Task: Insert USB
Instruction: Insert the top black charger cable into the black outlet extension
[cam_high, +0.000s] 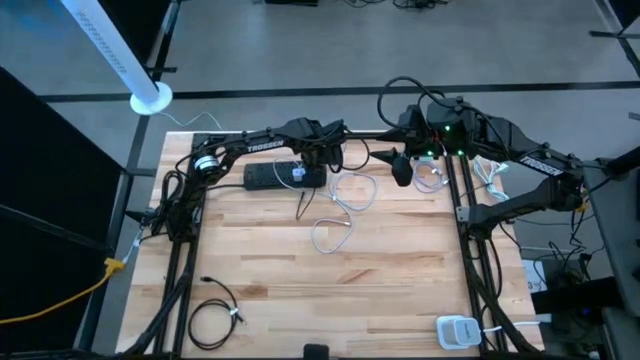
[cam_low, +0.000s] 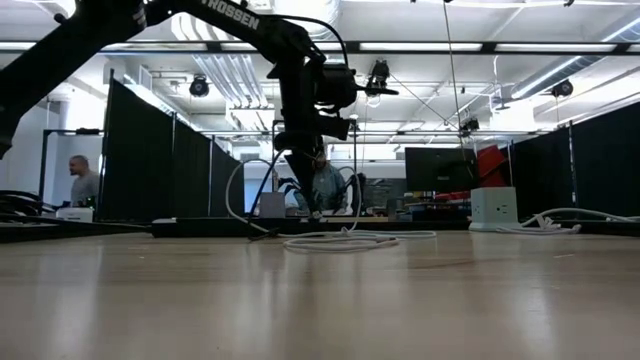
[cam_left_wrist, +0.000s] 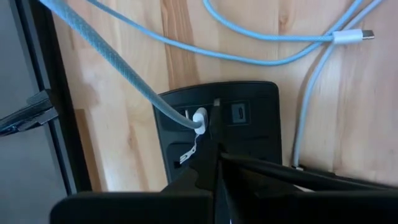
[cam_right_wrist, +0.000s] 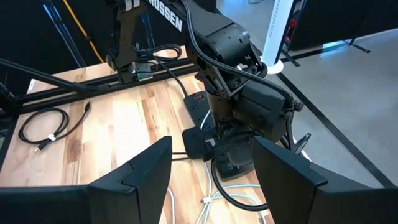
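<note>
High view: wooden table (cam_high: 380, 290), grey floor (cam_high: 350, 45).

You can read one brand only: white letters on the left arm (cam_high: 262, 143). In the high view they spell "TROSSEN" along the link; in the low view the same arm (cam_low: 225, 17) shows "ROSSEN"; in the right wrist view (cam_right_wrist: 166, 20) "ROSSEN" is all that shows. Apart from the same brand on the right arm, nothing else is legible.

Black partitions (cam_low: 165, 160), grey floor (cam_high: 330, 45), ceiling lights (cam_low: 440, 47)
</note>
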